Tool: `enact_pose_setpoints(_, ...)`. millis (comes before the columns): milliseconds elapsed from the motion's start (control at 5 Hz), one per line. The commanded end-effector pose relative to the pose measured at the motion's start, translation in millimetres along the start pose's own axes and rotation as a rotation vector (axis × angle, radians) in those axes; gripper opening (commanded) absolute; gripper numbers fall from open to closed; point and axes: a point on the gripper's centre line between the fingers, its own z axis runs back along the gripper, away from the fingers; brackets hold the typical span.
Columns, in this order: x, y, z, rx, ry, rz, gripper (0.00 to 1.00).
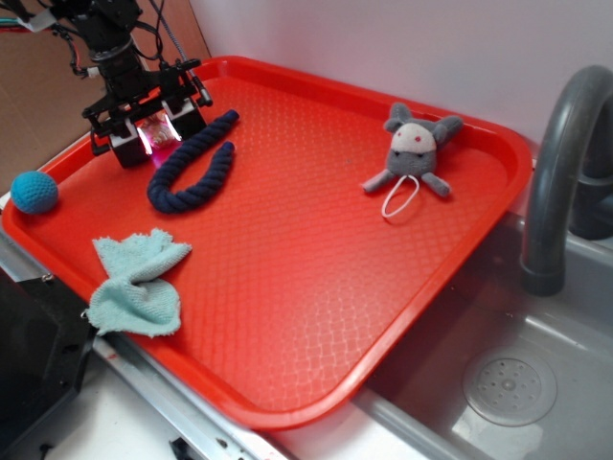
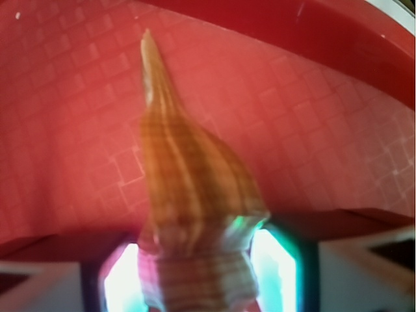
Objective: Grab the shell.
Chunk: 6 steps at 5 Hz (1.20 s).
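The gripper is down at the far left corner of the red tray, and the wrist view puts the shell right between its glowing pads, broad end tucked in, long pointed tip sticking out ahead over the tray floor. The jaws look clamped on it from both sides (the close-up is soft, so exactly how firm the contact is, I can't say).

Here's the worry: that shell tapers hard and its surface is ridged, so a squeeze on the sloping part could squirt it forward out of the pads on the lift. The grip also sits near one end, so the tip could swing down and pivot loose.

Looking outward, the navy rope curls just beside the gripper, close enough to snag a finger on the way up. The blue ball sits at the left rim, the pale cloth is nearer the front, and the grey plush mouse is well apart on the right.
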Motion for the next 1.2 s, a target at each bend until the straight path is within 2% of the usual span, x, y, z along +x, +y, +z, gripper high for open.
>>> enact_pose_setpoints(0,-4.5,6.9,25.2,0.005,-0.067,-0.039,0.00)
enact_pose_setpoints(200,-23.1,-5.3,73.3,-0.004,-0.108,-0.193,0.00)
enact_pose_setpoints(400,-53.1,-14.8,120.3,-0.024,-0.053,-0.440,0.00)
enact_pose_setpoints(600,-93.1,-19.9,155.4,-0.082,0.048,-0.679,0.00)
enact_pose_setpoints(800,-131.4,-13.1,187.3,-0.112,0.079,-0.927,0.00)
enact_pose_setpoints(1000,-146.9,-4.6,193.6,-0.128,0.016,-0.968,0.00)
